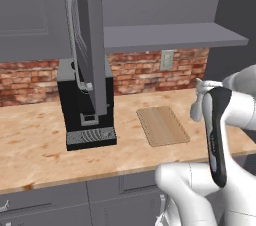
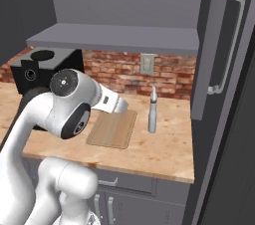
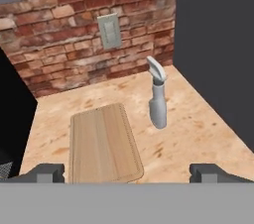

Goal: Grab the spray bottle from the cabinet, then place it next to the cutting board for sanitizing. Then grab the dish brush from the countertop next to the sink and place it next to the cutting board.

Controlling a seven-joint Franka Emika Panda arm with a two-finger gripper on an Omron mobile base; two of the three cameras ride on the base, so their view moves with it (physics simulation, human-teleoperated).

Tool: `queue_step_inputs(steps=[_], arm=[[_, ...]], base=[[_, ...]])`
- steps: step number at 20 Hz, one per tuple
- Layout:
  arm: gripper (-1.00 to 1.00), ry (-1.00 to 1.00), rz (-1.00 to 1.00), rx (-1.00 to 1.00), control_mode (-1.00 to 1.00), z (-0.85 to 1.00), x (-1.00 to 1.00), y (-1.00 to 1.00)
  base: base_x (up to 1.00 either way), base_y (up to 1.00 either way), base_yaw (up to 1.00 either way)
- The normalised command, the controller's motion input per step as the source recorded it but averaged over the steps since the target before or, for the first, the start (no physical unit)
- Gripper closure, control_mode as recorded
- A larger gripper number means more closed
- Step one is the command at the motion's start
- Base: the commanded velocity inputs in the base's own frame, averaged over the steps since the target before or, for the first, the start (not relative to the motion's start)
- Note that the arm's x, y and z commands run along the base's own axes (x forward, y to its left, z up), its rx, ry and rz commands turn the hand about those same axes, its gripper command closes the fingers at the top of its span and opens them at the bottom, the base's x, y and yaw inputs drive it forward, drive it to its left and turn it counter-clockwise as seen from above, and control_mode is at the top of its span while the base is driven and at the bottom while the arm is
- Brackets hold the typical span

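Pincer tips stand wide apart and empty, nearest the eye, above the near end of the cutting board. Beyond the board, just beside its right edge, the spray bottle stands upright on the wood surface. Swinging away toward the sink, the arm could clip that tall, light bottle and topple it.

The spray bottle stands upright on the countertop, just beside the cutting board.
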Motion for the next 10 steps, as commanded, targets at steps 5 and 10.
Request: queue_step_inputs(steps=[5,10], arm=[[-1.0,0.0,0.14,-0.04,-1.0,0.0,-0.25,0.41],[-1.0,0.0,0.06,-0.12,-1.0,0.0,-0.4,0.47]], base=[[0.0,0.0,0.0],[0.0,0.0,0.0]])
